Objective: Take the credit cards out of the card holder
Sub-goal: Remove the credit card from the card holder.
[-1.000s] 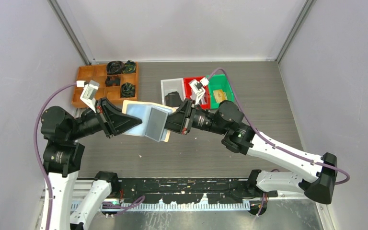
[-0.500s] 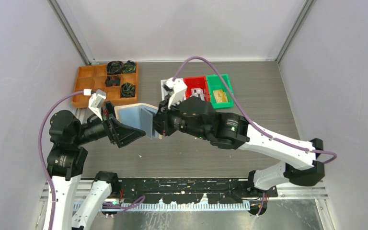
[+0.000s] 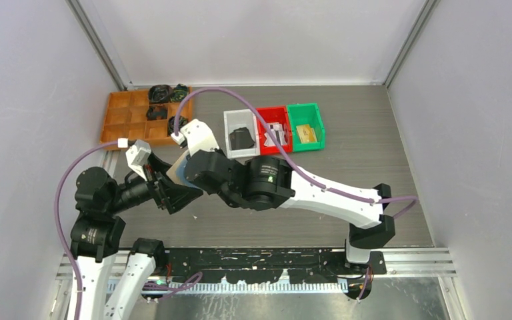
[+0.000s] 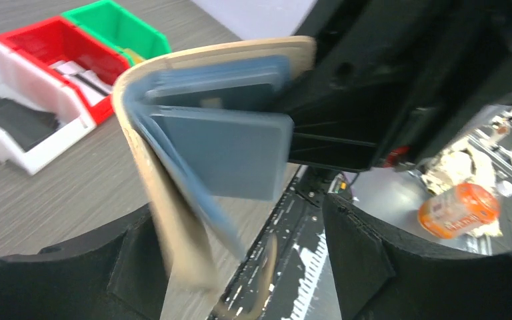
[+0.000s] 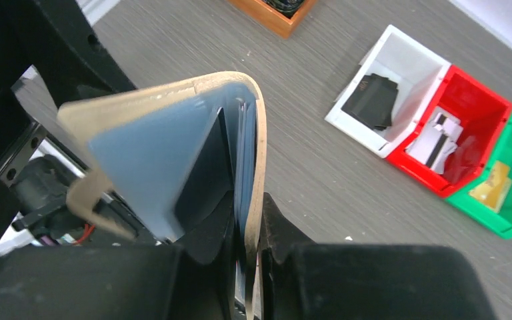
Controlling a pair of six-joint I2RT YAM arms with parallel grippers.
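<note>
R end effector (image 5: 249, 215) pinches card holder (image 5: 150, 150) by tan edge, flaps fanned open, left of white bin (image 3: 229, 121); L end effector (image 4: 247, 248) wide, straddling it w/o grip.

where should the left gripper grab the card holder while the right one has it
Take the free tan flap of the card holder, at the end away from the right gripper, coming straight in from the left arm's side. The holder is held on edge and half open, so that flap is a thin sheet between the open fingers of the left gripper. One pad on each face should do.
</note>
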